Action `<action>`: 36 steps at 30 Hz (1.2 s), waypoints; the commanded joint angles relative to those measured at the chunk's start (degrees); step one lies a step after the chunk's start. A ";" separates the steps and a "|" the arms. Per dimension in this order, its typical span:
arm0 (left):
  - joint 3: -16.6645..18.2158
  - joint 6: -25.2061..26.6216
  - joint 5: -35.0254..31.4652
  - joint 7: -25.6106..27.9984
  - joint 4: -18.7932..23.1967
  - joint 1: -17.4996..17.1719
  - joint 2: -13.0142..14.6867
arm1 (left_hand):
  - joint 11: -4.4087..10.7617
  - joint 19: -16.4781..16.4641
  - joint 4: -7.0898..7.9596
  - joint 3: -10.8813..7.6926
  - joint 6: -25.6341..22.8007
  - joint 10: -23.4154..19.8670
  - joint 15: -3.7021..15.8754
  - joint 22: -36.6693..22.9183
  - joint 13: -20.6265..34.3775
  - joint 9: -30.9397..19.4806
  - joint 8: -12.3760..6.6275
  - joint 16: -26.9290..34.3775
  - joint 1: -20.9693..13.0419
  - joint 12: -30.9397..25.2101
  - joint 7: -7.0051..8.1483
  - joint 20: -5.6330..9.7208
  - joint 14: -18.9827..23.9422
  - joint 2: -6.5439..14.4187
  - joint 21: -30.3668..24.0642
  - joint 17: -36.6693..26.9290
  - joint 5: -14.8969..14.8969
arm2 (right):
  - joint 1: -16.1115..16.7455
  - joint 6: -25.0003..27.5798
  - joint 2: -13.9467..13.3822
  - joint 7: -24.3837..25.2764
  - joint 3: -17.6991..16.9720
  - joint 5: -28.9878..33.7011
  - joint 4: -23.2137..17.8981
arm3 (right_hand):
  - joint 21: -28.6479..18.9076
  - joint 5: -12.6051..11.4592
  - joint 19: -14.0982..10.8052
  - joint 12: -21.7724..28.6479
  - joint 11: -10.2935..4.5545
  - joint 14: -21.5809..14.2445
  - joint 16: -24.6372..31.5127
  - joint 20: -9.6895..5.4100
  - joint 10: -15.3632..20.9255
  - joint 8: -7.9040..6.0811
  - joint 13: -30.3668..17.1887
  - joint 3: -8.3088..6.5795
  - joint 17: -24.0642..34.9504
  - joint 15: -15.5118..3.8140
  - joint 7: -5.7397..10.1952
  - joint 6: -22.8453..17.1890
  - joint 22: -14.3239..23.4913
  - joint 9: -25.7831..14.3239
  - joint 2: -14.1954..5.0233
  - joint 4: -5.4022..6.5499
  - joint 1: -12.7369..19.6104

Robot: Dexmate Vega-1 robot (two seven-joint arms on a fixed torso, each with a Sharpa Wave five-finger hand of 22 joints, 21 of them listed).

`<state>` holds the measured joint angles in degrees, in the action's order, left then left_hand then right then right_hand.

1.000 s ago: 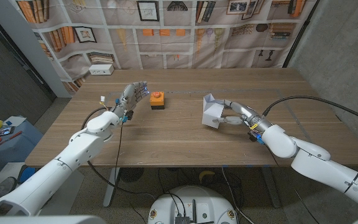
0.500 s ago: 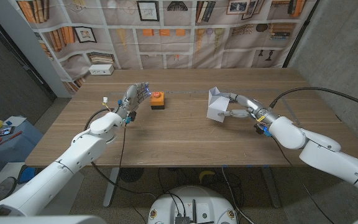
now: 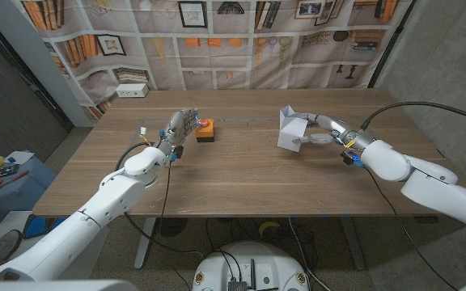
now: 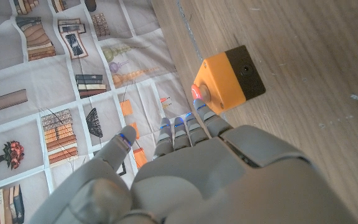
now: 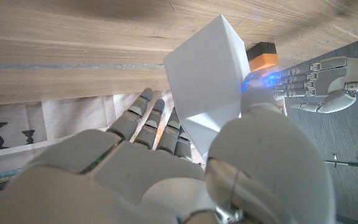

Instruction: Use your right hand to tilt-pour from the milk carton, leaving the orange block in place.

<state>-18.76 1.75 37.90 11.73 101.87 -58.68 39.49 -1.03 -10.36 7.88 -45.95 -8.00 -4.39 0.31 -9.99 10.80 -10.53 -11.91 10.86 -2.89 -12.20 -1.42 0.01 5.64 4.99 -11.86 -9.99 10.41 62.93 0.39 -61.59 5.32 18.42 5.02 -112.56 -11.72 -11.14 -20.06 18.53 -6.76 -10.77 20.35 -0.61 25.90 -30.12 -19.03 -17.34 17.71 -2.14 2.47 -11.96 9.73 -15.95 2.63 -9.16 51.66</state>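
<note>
- Under both my arms runs the wooden table [image 3: 241, 174], with a printed bookshelf backdrop [image 3: 217, 40] hanging behind its far edge.
- My right hand [image 3: 324, 133] holds the white milk carton [image 3: 291, 129] on my right half of the table, fingers along one side and thumb on the other; the carton looks tilted, its peaked top leaning away from my hand.
- From my right wrist, the carton [image 5: 207, 81] sits between my fingers [image 5: 145, 115] and thumb, with the tabletop behind it.
- My left hand [image 3: 180, 125] holds nothing, its fingers straight and slightly apart, standing just beside the orange block [image 3: 205, 129].
- From my left wrist, the orange block [image 4: 229, 79] has a black base and a red button, and my fingertips [image 4: 191, 124] end close to it; I cannot tell whether they touch.
</note>
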 commanded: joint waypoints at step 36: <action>-4.24 2.54 -2.46 2.75 -1.88 4.61 -4.90 | -0.21 -0.50 -0.04 -0.48 -0.29 -0.54 -0.18 -0.27 0.12 -0.26 0.38 -0.21 0.63 0.48 0.33 0.13 0.39 4.89 -0.05 -0.20 -0.17 | -16.16 3.69 -8.27 -22.22 4.73 8.89 1.74 | -0.23 0.06 -2.26 -0.31 -0.09 -1.75 1.42 -0.23 2.13 -0.83 -1.21 0.02 0.51 -2.27 -0.04 -0.27 0.24 0.42 -1.26 0.31 -0.10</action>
<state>-22.42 4.17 35.79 14.08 100.21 -54.37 35.29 -1.14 -10.36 8.04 -46.11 -7.99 -4.49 0.31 -9.99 10.79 -10.52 -11.53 10.86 -2.89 -11.88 -1.43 0.01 5.63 4.99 -11.86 -9.98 10.41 50.84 2.00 -68.52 -11.89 21.01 9.29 -109.64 -11.72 -11.14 -22.11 18.34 -6.66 -12.11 21.46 -1.02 27.44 -30.59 -20.09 -17.08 17.97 -2.04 2.26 -12.17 9.73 -15.42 1.92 -8.92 51.28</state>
